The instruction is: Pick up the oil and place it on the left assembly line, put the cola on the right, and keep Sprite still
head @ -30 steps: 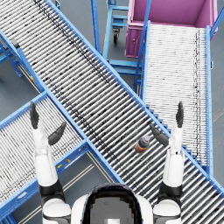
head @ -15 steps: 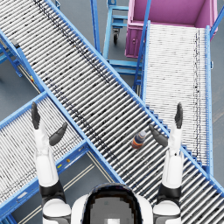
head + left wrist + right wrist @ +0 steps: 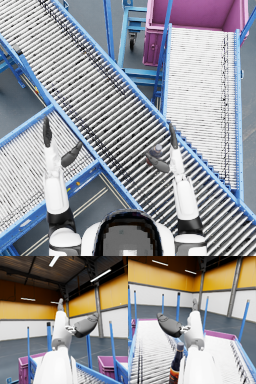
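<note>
A dark cola bottle (image 3: 157, 149) with a dark cap stands upright on the long diagonal roller conveyor (image 3: 100, 100). My right hand (image 3: 169, 152) is raised right beside it, fingers straight up and thumb spread out over the bottle, gripping nothing. In the right wrist view the bottle (image 3: 177, 364) stands close against the forearm, below the thumb of the right hand (image 3: 188, 324). My left hand (image 3: 54, 150) is held up over the left conveyor (image 3: 20, 170), fingers apart and empty; the left wrist view shows that left hand (image 3: 68, 327) against the hall ceiling. No oil or Sprite is visible.
The right conveyor (image 3: 200, 90) runs away from me to a pink bin (image 3: 200, 15) at its far end. Blue side rails (image 3: 75, 132) border all the conveyors, and blue posts (image 3: 178, 306) rise beside them. Another pink bin (image 3: 110, 366) shows in the left wrist view.
The bottle has travelled up the diagonal conveyor, away from me. My right hand has swung left and now stands next to it. The left hand has barely moved.
</note>
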Robot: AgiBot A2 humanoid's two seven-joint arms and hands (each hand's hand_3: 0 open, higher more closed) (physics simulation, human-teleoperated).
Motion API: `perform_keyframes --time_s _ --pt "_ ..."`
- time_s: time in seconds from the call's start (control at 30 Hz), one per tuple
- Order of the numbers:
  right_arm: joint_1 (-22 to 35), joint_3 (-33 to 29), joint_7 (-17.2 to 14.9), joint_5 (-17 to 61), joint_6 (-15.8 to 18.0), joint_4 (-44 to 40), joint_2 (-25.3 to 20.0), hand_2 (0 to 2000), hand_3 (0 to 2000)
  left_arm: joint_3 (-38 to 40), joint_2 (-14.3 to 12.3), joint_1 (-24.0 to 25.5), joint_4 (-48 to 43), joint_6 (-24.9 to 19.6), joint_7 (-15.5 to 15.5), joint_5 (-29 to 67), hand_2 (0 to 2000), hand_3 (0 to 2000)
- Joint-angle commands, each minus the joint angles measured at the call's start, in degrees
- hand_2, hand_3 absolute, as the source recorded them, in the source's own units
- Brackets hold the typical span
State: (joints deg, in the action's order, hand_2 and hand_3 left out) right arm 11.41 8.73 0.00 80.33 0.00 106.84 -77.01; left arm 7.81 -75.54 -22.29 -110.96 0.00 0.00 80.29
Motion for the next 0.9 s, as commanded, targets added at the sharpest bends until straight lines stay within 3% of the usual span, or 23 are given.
perform_keyframes --time_s 0.03,0.4,0.53,0.7,0.77,0.8,0.83,0.9 --pt "0.82 3.24 0.0 0.0 0.0 -7.94 -0.55 0 0 -0.78 -0.03 -0.08 0.53 0.0 0.0 0.0 0 0" --pt "6.53 8.34 0.0 0.0 0.0 -36.98 -4.46 0 0 -1.58 -0.43 -0.84 2.34 0.0 0.0 0.0 0 0" --pt "7.23 8.22 0.0 0.0 0.0 -43.14 -5.15 0 0 -1.27 -0.56 -1.04 2.37 0.0 0.0 0.0 0 0" --pt "12.25 9.48 0.1 -0.01 0.13 -52.87 -7.6 0 0 -1.01 -0.79 -0.71 2.8 0.0 0.0 0.0 0 0" --pt "13.19 10.03 0.23 0.02 -0.6 -52.76 -8.01 0 0 -0.52 -0.88 -0.56 2.96 0.0 0.0 0.0 0 0" --pt "13.96 10.47 0.24 0.03 -0.68 -54.5 -8.36 1361 327 -0.81 -0.9 -0.74 3.16 0.0 0.0 0.0 0 0" --pt "14.63 10.82 0.33 0.05 -0.49 -55.66 -8.67 2000 653 -0.96 -1.04 -0.08 2.94 0.0 0.0 0.0 0 0" --pt "15.58 12.74 0.39 0.12 -3.24 -56.48 -8.87 2000 1307 -0.21 -1.02 -0.59 3.02 0.0 0.0 0.0 0 0"
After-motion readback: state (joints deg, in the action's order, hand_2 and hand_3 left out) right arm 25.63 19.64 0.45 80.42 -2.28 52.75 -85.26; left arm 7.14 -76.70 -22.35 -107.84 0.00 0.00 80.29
